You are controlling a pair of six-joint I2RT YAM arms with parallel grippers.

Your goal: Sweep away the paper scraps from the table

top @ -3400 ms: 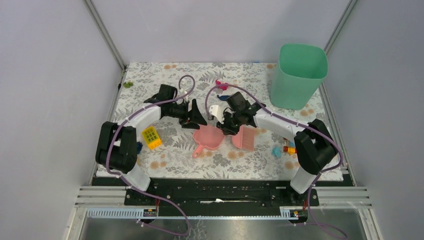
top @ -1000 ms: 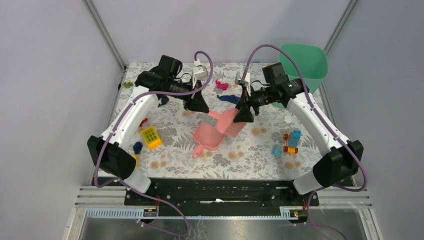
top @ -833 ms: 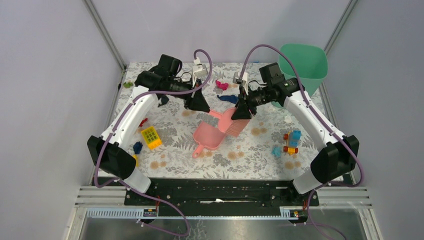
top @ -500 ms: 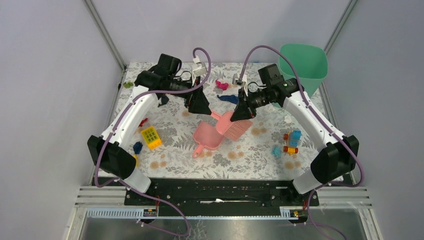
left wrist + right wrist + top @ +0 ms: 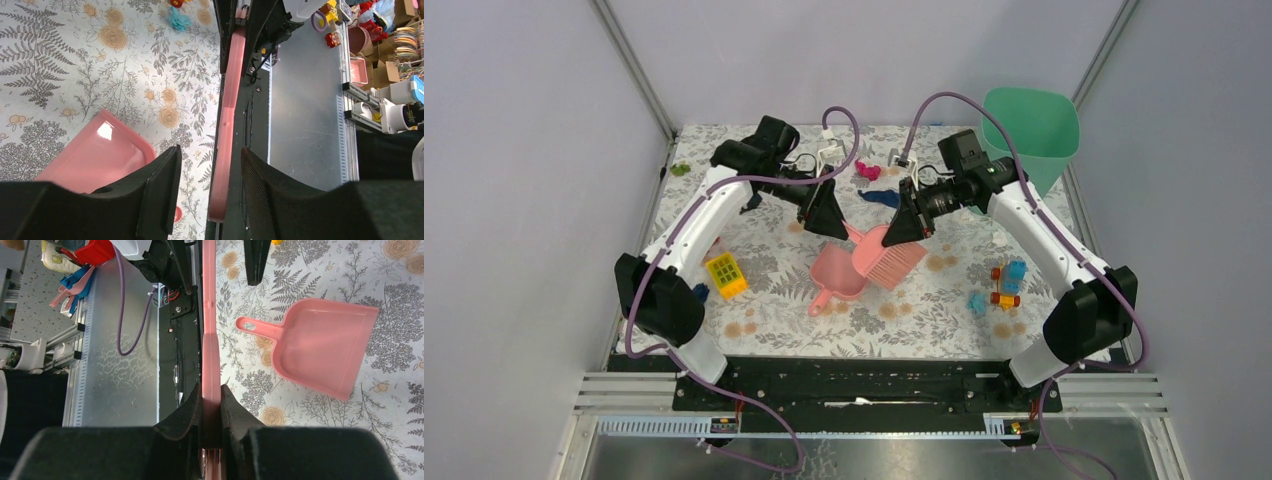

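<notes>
My right gripper (image 5: 905, 226) is shut on the head of a pink brush (image 5: 890, 262), which hangs over the table (image 5: 764, 310). In the right wrist view the jaws (image 5: 211, 387) pinch the brush head. My left gripper (image 5: 825, 214) stands open beside it, and the handle (image 5: 223, 145) runs between its fingers (image 5: 165, 170) untouched. The pink dustpan (image 5: 837, 275) lies flat under both grippers. Paper scraps lie around: magenta (image 5: 867, 171), dark blue (image 5: 881, 198), cyan (image 5: 976, 302), and another blue one (image 5: 701, 293).
A green bin (image 5: 1024, 150) stands at the back right. A yellow studded brick (image 5: 726, 275) lies left of the dustpan, and a toy-brick vehicle (image 5: 1007, 280) sits at the right. A small green object (image 5: 681, 169) rests at the far left edge.
The left gripper has closed partway around the brush handle, and the right gripper has shut on the brush head. The brush has been lifted well up off the table.
</notes>
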